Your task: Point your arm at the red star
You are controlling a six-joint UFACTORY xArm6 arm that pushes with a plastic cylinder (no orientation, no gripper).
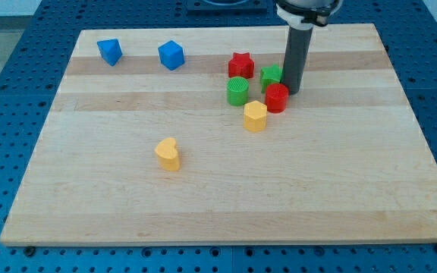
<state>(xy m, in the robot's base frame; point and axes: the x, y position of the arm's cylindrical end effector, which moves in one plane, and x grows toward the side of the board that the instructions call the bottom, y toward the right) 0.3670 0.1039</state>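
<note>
On the counter, camera view:
Counter (203,220): a pale wooden board lying on a blue perforated surface (6,136).
Red star (240,64): the landmark for everything below; it sits near the top edge of the board, a little toward the view's right of the middle.
My tip (291,92): the lower end of the dark rod, down at the counter, to the view's right of the red star and slightly lower, with one green block between them.
Claw: the arm carries none, only the straight rod, so no spread or pressed state can be told.
Green block (271,76): just to the view's right of the red star, right against the rod's left side; its shape is a star.
Green cylinder (238,91): directly below the red star, close to it.
Red cylinder (277,98): below and to the view's right of the red star, just beside my tip.
Yellow block (255,116): below the red star, past the green cylinder, faceted.
Yellow heart (168,154): well apart from the red star, toward the view's lower left.
Blue cube (171,54): to the view's left of the red star, near the top edge.
Second blue block (110,51): farther to the view's left of the red star, same row.
</note>
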